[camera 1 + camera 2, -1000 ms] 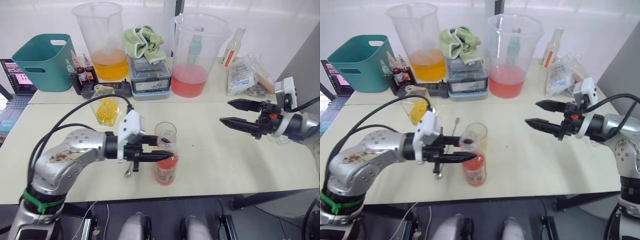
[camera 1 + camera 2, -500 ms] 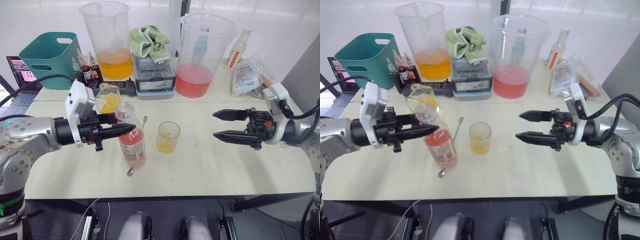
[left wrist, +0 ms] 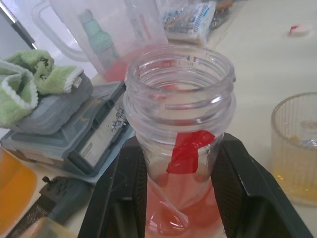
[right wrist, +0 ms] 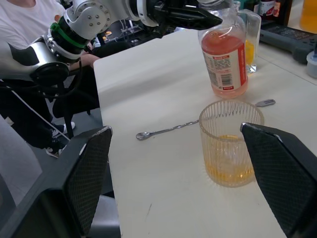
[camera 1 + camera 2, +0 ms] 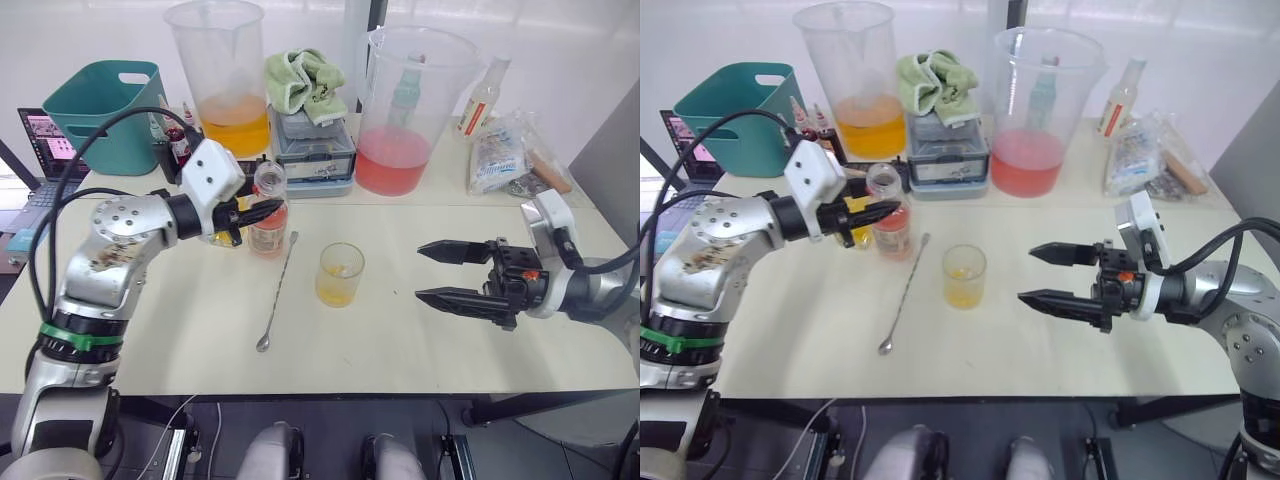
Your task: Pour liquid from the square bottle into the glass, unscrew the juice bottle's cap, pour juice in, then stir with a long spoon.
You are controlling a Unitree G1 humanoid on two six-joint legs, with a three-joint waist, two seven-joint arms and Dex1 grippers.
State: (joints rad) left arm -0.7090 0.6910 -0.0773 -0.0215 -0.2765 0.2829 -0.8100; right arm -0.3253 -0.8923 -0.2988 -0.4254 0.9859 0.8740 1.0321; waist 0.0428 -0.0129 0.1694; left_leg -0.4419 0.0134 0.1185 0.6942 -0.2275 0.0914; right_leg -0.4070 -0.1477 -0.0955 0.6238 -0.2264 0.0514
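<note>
Left eye view: your left claw (image 5: 262, 211) has carried the uncapped juice bottle (image 5: 268, 212) away to 10 o'clock of the glass (image 5: 340, 274); right claw (image 5: 432, 272) gapes empty; pouring the juice in, then stirring, remains.

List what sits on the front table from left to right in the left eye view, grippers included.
Left gripper shut on the juice bottle → long spoon → glass → right gripper, open and empty.
</note>
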